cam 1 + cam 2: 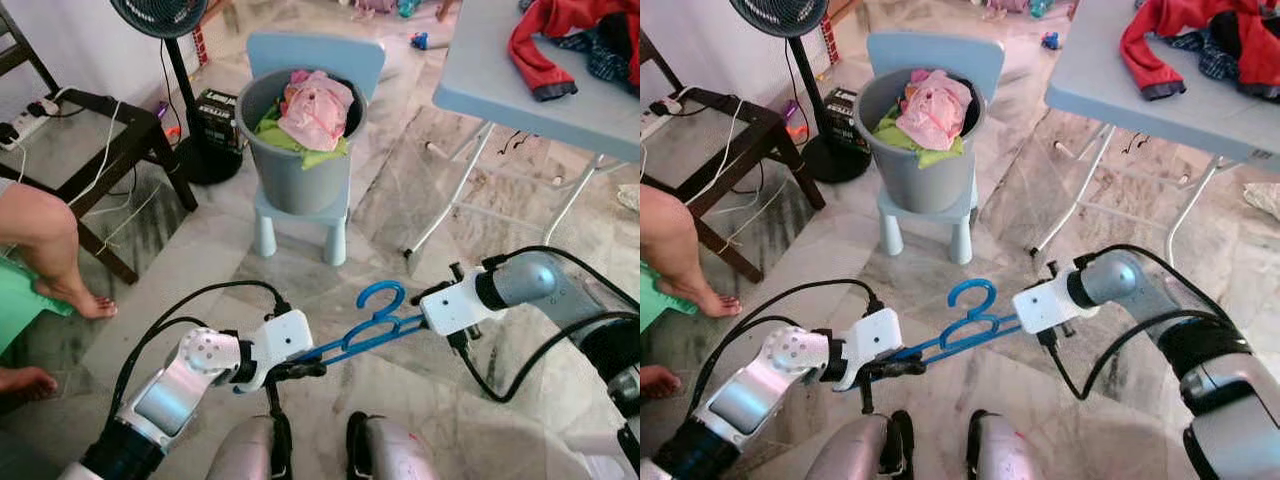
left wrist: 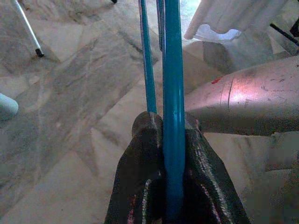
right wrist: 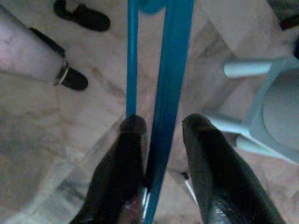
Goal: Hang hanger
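Observation:
A blue plastic hanger (image 1: 375,320) hangs level and low over the marble floor in front of me, hook pointing up, spanning between my two grippers. My left gripper (image 1: 300,368) is shut on one end of it; in the left wrist view both fingers (image 2: 145,140) clamp the blue bar (image 2: 174,93). My right gripper (image 1: 415,322) is at the other end. In the right wrist view its fingers (image 3: 133,140) stand apart around the bar (image 3: 170,70), which rests against one finger with a gap to the other.
A grey bucket (image 1: 300,160) full of clothes stands on a small pale blue chair (image 1: 300,215) ahead. A folding table (image 1: 520,100) with a red garment (image 1: 545,40) is at the right. At the left are a person's leg (image 1: 45,245), a dark chair and a fan stand (image 1: 185,100).

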Robot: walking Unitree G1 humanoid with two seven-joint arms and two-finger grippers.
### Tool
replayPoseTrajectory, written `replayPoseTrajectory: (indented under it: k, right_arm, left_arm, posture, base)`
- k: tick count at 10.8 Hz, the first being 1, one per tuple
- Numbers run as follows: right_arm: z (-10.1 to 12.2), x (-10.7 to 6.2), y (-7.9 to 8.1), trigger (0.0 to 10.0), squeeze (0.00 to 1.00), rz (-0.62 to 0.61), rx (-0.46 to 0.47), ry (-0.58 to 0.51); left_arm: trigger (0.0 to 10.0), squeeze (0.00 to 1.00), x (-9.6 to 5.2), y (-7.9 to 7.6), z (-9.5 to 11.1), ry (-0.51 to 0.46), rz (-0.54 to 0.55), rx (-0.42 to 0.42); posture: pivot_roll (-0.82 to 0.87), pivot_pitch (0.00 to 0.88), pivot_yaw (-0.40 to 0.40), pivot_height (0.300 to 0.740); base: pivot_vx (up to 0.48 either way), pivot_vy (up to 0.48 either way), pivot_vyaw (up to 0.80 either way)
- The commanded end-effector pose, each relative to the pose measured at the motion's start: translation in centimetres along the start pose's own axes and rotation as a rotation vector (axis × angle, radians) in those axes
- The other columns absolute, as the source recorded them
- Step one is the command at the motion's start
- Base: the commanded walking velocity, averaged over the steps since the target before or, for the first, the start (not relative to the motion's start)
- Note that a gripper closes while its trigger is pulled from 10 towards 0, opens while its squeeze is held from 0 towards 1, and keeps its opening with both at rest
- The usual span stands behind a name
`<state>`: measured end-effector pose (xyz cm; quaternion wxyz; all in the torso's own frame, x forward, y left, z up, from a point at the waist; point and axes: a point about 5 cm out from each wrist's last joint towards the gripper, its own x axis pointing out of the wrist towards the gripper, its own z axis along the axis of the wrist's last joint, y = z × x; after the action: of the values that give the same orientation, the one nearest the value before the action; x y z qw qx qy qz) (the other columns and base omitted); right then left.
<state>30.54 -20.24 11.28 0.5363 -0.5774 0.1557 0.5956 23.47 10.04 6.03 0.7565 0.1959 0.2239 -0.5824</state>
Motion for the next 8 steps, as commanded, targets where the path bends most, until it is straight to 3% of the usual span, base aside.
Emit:
replayPoseTrajectory:
  k: [1, 7, 8]
  right_arm:
    - [-0.2, 0.3, 0.3, 0.0, 0.00, 0.003, 0.005, 0.006]
    - [-1.7, -0.6, 1.2, 0.0, 0.00, 0.067, 0.045, 0.037]
    - [-1.8, -0.6, 1.4, 0.0, 0.00, 0.070, 0.051, 0.040]
  left_arm:
    - [10.0, 0.00, 0.3, -0.3, 0.0, 0.007, -0.018, 0.020]
    - [10.0, 0.00, 0.5, -0.3, 0.0, 0.005, -0.013, 0.015]
    - [10.0, 1.00, 0.4, -0.2, -0.1, 0.004, -0.005, 0.009]
  posture:
    - [0.01, 0.182, -0.006, 0.740]
    - [0.01, 0.182, -0.009, 0.740]
    - [0.01, 0.180, -0.009, 0.740]
  base:
    - [0.000, 0.000, 0.00]
    - [0.000, 0.000, 0.00]
    - [0.000, 0.000, 0.00]
